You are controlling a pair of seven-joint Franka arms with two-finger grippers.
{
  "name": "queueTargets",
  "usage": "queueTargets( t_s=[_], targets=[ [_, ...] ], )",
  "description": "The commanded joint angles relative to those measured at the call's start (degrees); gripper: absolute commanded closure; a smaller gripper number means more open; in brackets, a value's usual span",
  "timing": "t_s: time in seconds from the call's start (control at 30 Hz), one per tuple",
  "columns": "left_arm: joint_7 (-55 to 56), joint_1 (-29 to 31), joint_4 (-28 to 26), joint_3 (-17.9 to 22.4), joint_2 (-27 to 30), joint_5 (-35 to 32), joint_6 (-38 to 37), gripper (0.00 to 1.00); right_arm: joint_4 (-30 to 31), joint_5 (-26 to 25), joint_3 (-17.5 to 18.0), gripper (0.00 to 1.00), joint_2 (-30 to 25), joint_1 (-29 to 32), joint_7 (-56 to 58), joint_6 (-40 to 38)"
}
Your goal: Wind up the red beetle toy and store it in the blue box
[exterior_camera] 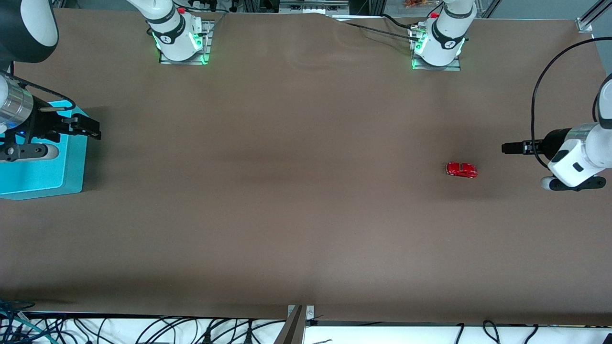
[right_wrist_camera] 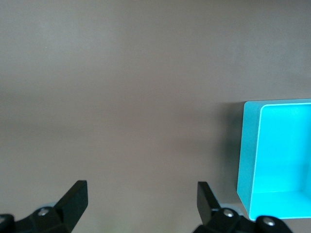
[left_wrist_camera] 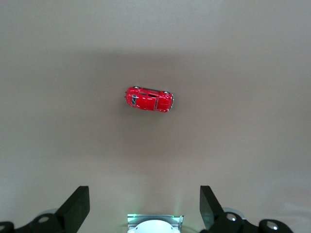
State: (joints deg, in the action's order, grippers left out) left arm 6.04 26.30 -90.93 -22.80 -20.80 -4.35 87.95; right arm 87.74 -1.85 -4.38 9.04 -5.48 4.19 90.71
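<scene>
I see the red beetle toy standing on its wheels on the bare brown bench, toward the left arm's end; my left gripper hangs beside it, jaws spread wide and holding nothing; the right gripper hovers at the blue box, jaws likewise wide apart and empty, touching nothing.

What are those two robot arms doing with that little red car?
Nothing is being held yet. The red beetle toy sits alone on the brown table toward the left arm's end. The left gripper hangs open above the table close beside the car, looking down at it. The right gripper waits open over the table just beside the blue box at the right arm's end. No toy shows in the part of the box that is visible.
</scene>
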Motion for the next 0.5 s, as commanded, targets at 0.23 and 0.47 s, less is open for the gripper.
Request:
queueTargets(
  t_s=[0.23, 0.47],
  targets=[
    [1.16, 0.76, -1.97, -0.84, 1.11, -0.57, 0.82, 0.0, -1.35, 0.71, 0.07, 0.0, 0.54, -0.06, -0.59, -0.45],
    [13.79, 0.85, -3.9, -0.66, -0.29, -0.48, 2.39, 0.0, -1.35, 0.71, 0.07, 0.0, 0.54, -0.06, -0.68, -0.45]
  ],
)
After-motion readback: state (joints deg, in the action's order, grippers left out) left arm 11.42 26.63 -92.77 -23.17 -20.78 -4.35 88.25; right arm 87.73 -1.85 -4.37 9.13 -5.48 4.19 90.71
